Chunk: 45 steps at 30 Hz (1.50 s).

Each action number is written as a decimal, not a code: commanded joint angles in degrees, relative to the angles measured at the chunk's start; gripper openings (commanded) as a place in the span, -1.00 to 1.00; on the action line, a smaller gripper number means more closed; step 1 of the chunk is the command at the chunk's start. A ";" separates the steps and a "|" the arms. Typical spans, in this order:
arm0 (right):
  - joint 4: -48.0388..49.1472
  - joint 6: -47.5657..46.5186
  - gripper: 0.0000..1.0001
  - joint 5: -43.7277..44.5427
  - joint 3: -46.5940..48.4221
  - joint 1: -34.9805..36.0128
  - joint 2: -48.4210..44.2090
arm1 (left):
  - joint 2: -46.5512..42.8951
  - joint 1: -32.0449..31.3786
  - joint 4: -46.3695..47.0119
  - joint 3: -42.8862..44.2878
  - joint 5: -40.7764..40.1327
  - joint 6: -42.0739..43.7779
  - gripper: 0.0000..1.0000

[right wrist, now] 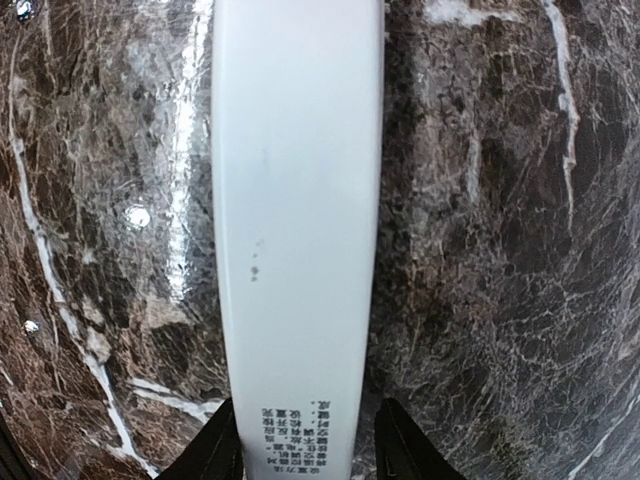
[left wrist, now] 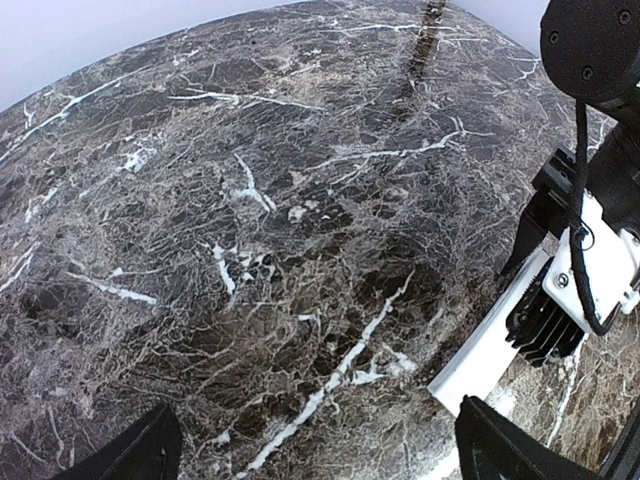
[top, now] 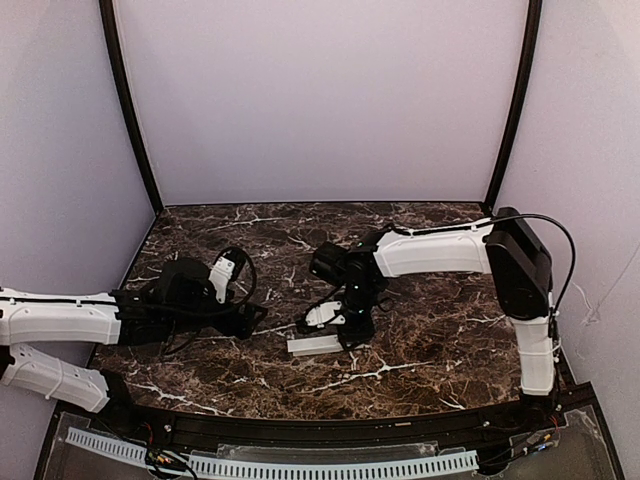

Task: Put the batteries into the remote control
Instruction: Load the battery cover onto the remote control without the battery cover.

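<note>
The remote control point(right wrist: 297, 200) lies flat on the marble table, a slim white bar with small printed text near my right gripper. No dark grey section shows. It also shows in the top view point(top: 313, 345) and in the left wrist view point(left wrist: 487, 352). My right gripper point(right wrist: 305, 440) points down over it with one finger on each side; the left finger touches its edge and a narrow gap shows at the right finger point(right wrist: 400, 445). In the top view the right gripper point(top: 352, 335) is at the table's middle. My left gripper point(top: 250, 318) is open and empty, just left of the remote. No batteries are in view.
The dark marble table point(top: 420, 340) has curved black rails at its back corners and a black front edge. A white perforated strip point(top: 300, 465) runs below the front edge. The right arm's cable point(left wrist: 580, 230) hangs beside its gripper body.
</note>
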 commanded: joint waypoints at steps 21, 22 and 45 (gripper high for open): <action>-2.18 7.88 -0.48 -2.71 6.30 2.35 7.14 | 8.15 5.46 -6.62 1.85 6.36 -12.21 0.48; -2.07 8.72 -0.49 -2.12 7.00 2.48 7.63 | 8.66 6.01 -7.11 1.93 6.34 -12.39 0.43; -1.94 15.57 -0.43 -0.46 11.10 2.91 10.26 | 18.72 6.90 2.79 0.51 16.09 -12.65 -0.40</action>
